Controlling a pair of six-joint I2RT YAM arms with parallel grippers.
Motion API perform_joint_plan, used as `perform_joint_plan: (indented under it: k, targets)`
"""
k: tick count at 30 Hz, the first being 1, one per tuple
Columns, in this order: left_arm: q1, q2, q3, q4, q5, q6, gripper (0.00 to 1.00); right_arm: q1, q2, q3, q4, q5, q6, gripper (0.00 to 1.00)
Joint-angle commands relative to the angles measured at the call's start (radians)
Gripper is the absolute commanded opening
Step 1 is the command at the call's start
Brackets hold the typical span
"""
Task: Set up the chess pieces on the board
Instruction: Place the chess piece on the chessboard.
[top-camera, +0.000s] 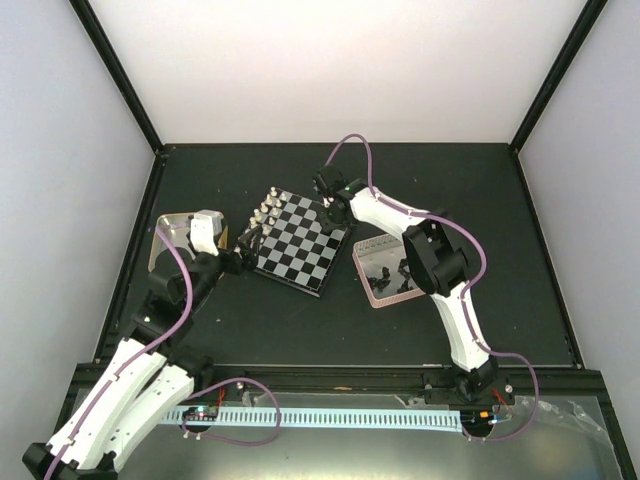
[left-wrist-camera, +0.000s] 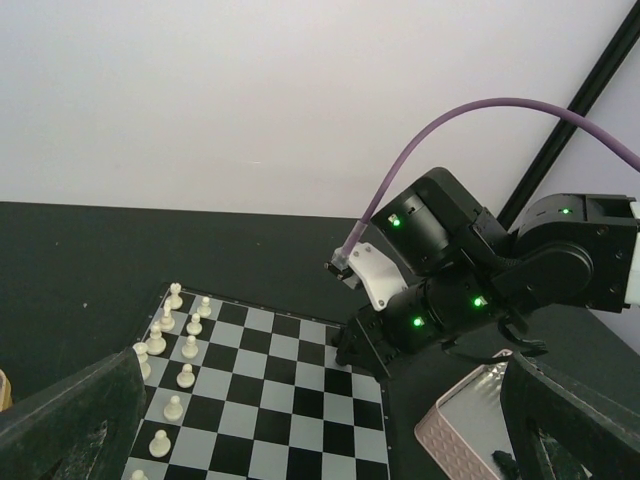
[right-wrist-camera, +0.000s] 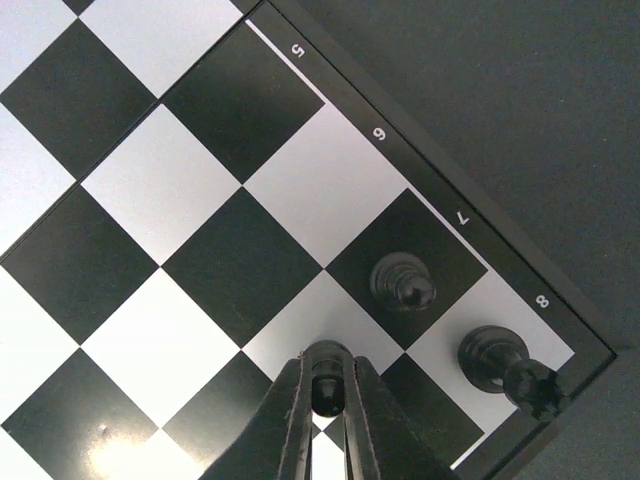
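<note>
Grip: right end effector (right-wrist-camera: 327, 362) closed on a black piece (right-wrist-camera: 327, 390) over the board (right-wrist-camera: 200, 270). Advise seating it square-centred before release, clear of the neighbouring piece (right-wrist-camera: 402, 283).

table (top-camera: 450, 190): dark matte top, fills the floor of the cell between the walls
pinkish tin (top-camera: 360, 272): rectangular, open, lies flat right of centre; ribbed side wall shows in left wrist view (left-wrist-camera: 455, 440)
beige tin (top-camera: 165, 238): open, at left edge of table, partly hidden, lying flat
back wall (top-camera: 340, 70): plain white, far side
side walls (top-camera: 50, 200): pale, left and right
frame posts (top-camera: 115, 70): black, run along the far corners
slotted strip (top-camera: 330, 415): white, runs left-right along near edge
metal sheet (top-camera: 350, 455): grey, nearest the camera
</note>
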Motion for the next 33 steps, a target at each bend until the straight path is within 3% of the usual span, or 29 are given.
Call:
perform_joint_plan:
  k: [1,12,19,29,33]
  targets:
    - [-0.003,0.004,0.024,-0.005,-0.013,0.015,0.99,0.008,0.025,0.039,-0.005,0.008,0.0,0.07]
    - [-0.003,0.001,0.025,-0.011,-0.013,0.017,0.99,0.008,0.036,0.072,-0.014,-0.004,0.006,0.09]
    - [-0.003,0.0,0.024,-0.011,-0.009,0.017,0.99,0.008,0.016,0.074,-0.042,0.005,0.0,0.2]
    - [-0.003,-0.004,0.032,-0.018,-0.001,0.018,0.99,0.008,-0.137,0.049,-0.058,-0.044,0.032,0.22]
    - [-0.003,-0.005,0.04,-0.03,0.022,0.018,0.99,0.003,-0.262,-0.064,-0.042,0.007,0.092,0.24]
